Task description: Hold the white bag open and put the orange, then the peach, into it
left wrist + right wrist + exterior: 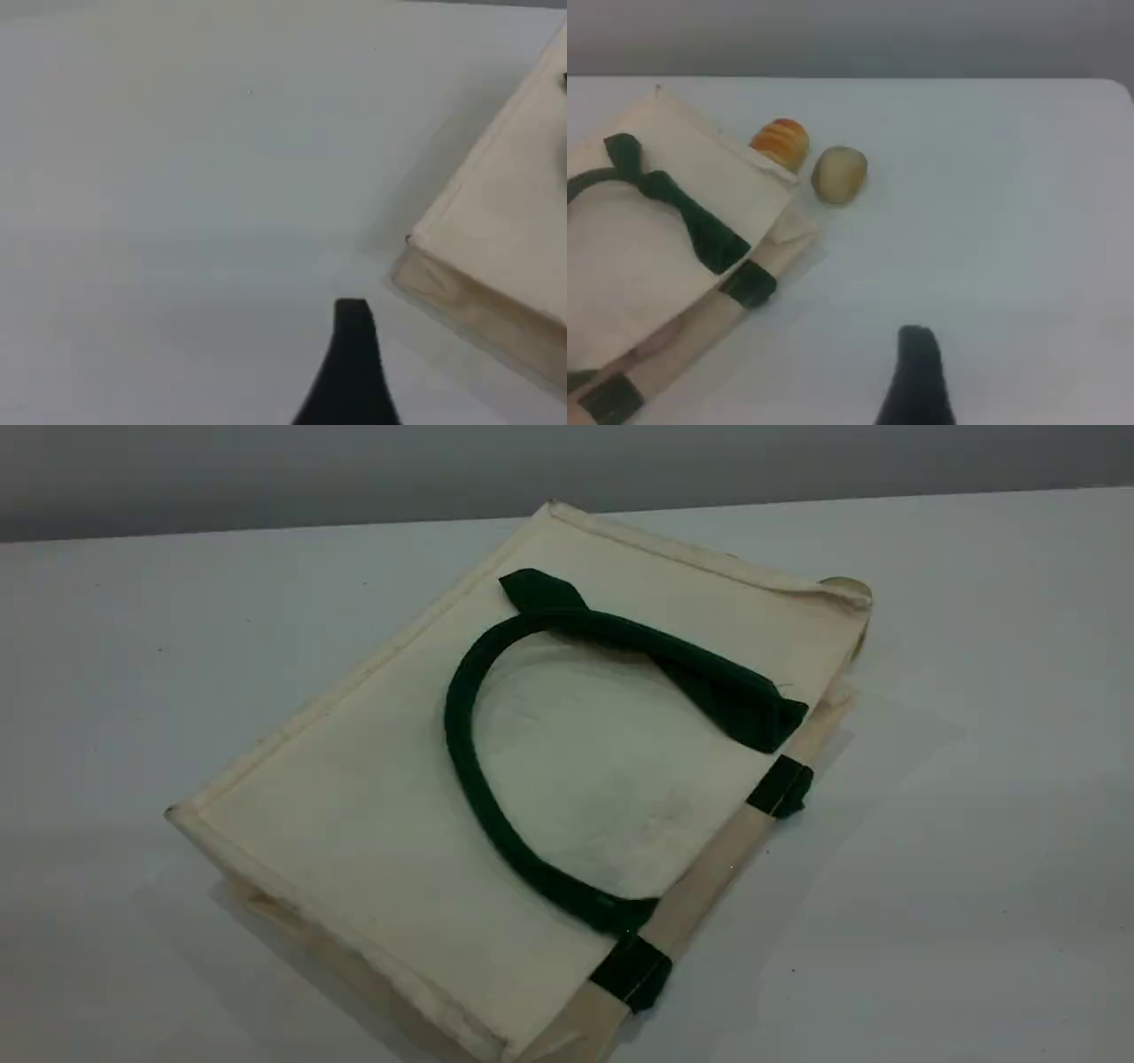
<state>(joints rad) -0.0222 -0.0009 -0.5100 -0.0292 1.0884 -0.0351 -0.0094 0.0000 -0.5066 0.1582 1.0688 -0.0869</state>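
The bag (372, 806) is laid flat at the middle of the counter (974, 824), its mouth edge turned toward 4 o'clock in the scene view. A green handle (458, 722) is looped over its upper panel. The left tool (353, 354) is held open over bare counter, with a bag corner seen at its 3 o'clock. The right tool (918, 372) is likewise open, nothing gripped. The bag is seen at its 10 o'clock, a loaf (780, 142) just beside the bag's corner, and a potato (839, 174) at the loaf's 4 o'clock.
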